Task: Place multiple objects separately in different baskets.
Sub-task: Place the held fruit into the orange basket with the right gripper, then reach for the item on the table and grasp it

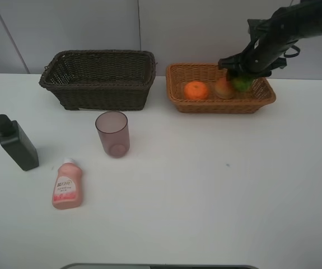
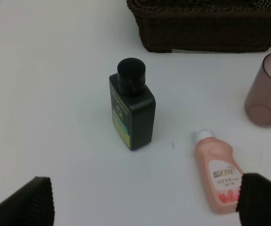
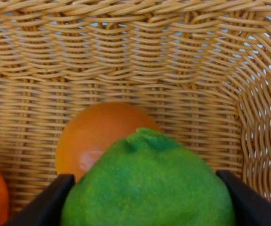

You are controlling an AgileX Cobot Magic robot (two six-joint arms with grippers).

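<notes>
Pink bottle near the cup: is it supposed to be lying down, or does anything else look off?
The pink bottle lies flat on the table, while the dark bottle and the tumbler stand upright. Nothing looks spilled or broken.

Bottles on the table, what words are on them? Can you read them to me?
"蓝月亮": the big characters on the label of the pink bottle, as best I can read them.
Smaller print under those characters: too small to read.
Dark bottle: a green-yellow label with a round sign, its print too blurred to read.
Nothing else shows any writing.
</notes>
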